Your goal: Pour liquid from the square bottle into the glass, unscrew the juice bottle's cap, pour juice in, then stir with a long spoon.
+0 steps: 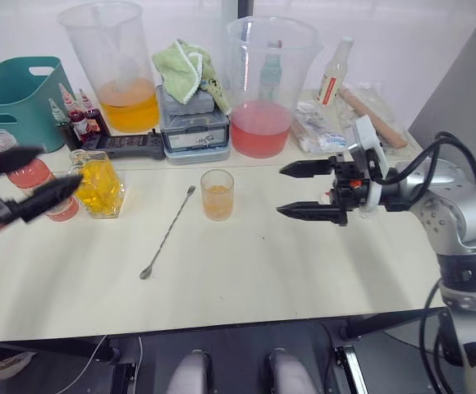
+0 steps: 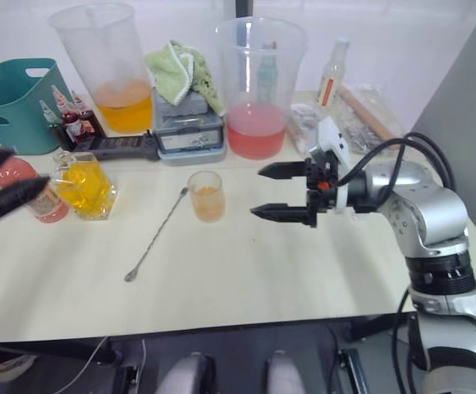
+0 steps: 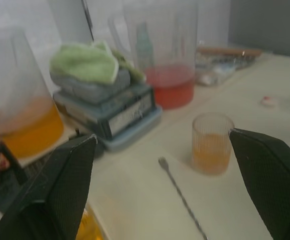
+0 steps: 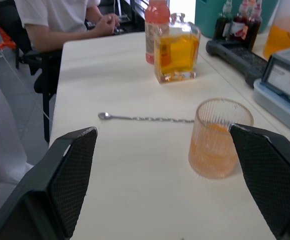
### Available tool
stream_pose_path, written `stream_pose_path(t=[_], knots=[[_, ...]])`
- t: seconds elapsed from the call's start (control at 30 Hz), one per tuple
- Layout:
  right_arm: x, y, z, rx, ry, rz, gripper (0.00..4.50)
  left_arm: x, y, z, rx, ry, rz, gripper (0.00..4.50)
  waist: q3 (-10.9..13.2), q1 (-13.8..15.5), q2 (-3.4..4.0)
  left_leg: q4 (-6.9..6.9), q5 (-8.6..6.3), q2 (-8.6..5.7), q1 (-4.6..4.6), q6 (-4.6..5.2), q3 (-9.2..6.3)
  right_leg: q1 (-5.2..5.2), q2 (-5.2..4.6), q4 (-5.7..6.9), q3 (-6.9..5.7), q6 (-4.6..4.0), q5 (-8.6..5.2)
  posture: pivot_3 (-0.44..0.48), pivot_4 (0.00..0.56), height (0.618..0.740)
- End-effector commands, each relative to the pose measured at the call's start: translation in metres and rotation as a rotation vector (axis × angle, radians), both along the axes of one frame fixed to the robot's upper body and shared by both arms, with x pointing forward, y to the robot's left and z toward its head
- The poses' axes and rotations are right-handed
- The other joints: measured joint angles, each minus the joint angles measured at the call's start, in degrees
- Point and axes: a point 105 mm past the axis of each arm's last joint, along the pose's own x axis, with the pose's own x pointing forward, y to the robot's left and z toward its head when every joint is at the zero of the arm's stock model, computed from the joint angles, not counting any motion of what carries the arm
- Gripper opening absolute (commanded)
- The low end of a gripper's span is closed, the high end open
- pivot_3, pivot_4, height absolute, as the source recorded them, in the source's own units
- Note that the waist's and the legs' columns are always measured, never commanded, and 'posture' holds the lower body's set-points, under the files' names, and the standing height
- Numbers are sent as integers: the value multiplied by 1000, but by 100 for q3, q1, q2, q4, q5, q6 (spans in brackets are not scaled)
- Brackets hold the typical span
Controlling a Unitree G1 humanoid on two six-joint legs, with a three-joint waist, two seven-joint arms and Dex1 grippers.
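Here the glass [image 1: 217,194] already holds some pale orange liquid, so the long spoon looks like the next concern. The juice bottle stands upright, its long axis vertical, right at the left end effector [image 1: 26,182], whose two black fingers are spread wide and empty; one fingertip [image 1: 57,190] crosses in front of the bottle's lower body while the other hangs above its shoulder. Whether any finger touches it I cannot tell. The square bottle [image 1: 100,185] sits just beyond those fingertips, toward the glass, touching or nearly touching the juice bottle.

The right end effector [image 1: 294,190] is also spread and empty, its fingers pointing at the glass, which stands a little ahead of them. The long spoon [image 1: 167,231] lies on the tabletop [image 1: 263,271] past the glass from that side, bowl end nearest the robot, handle tip beside the glass. The left arm is clearly the nearer one for the juice bottle.
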Motion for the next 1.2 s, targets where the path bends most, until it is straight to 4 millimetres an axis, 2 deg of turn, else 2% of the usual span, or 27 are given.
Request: stream_pose_path(t=[0.03, 0.13, 0.3, 0.5, 0.57, 0.63, 0.7, 0.77, 0.8, 0.83, 0.87, 0.9, 1.03, 1.2], knots=[[-1, -17, -7, -17, -25, -50, 4500, -3, 4, -5, 45, -31, 13, 4470, -1, 50, -1, 0, 0, 0, -1, 0, 0, 3, 0, -8, 0, 0, 0, 0, 150, 740], [-1, -31, -19, -16, -14, -126, 4500, -4, 5, -38, 94, 54, -8, 4470, -2, 115, 4, 3, 0, -1, 4, 0, 8, 14, -4, -18, 4, -1, 1, 0, 150, 740], [-7, -53, -32, -10, -9, -266, 4500, 1, 9, -70, 120, 106, 14, 4470, -3, 165, 5, 3, 0, 1, 11, 0, 4, 31, -7, -27, 0, -1, 1, 0, 150, 740], [-20, -81, -47, -30, 26, -383, 4500, -2, 12, -90, 91, 134, 33, 4470, -3, 158, 5, 2, -2, 17, 36, 2, 4, 78, 0, -70, -4, 0, 0, 0, 150, 740], [-24, -97, -58, -45, 57, -472, 4500, -7, 17, -106, 83, 166, 51, 4470, -5, 172, 8, 1, -3, 22, 38, 3, 5, 84, 3, -80, -4, 0, 0, 0, 150, 740], [-25, -105, -63, -48, 71, -527, 4500, -10, 20, -115, 82, 183, 61, 4470, -7, 169, 9, -1, -5, 26, 42, 5, 8, 91, 5, -90, -4, 0, 1, 0, 150, 740], [-33, -107, -76, -58, 109, -523, 4500, -12, 14, -123, 79, 201, 40, 4470, -8, 165, 8, -4, -5, 28, 48, 6, 13, 94, 6, -92, -1, 0, 1, 0, 150, 740], [-42, -112, -89, -66, 137, -535, 4500, -11, 0, -127, 77, 200, 5, 4470, -9, 154, 19, -3, -5, 36, 53, 6, 12, 104, 12, -97, -3, -2, 2, 0, 150, 740], [-42, -115, -92, -60, 145, -555, 4500, -8, -7, -128, 73, 191, -5, 4470, -15, 108, 33, -19, 4, -35, 32, 19, -66, 181, -30, -118, -99, 1, -6, 0, 150, 740], [-43, -117, -94, -58, 160, -575, 4500, -6, -12, -128, 73, 187, -10, 4470, -9, 83, 47, -31, 22, -115, 65, 42, -181, 229, -105, -107, -210, 12, -38, 0, 150, 740], [-43, -121, -96, -52, 182, -602, 4500, -4, -18, -129, 73, 185, -14, 4470, -6, 58, 69, -32, 31, -171, 78, 52, -264, 277, -138, -107, -254, 30, -72, 0, 150, 740], [-43, -122, -96, -53, 182, -611, 4500, -2, -22, -129, 71, 183, -14, 4470, -3, 119, 74, -30, 43, -217, 96, 59, -350, 258, -165, -103, -272, 49, -93, 0, 150, 740], [-47, -117, -92, -31, 170, -580, 4500, 13, -54, -130, 12, 177, 19, 4470, -13, 275, 95, -47, 46, -210, 109, 51, -302, 276, -165, -98, -224, 46, -90, 0, 150, 740], [-51, -107, -85, -12, 165, -538, 4500, 25, -83, -135, -5, 193, 55, 4470, -16, 269, 92, -51, 45, -211, 109, 50, -280, 270, -163, -101, -197, 52, -87, 0, 150, 740]])
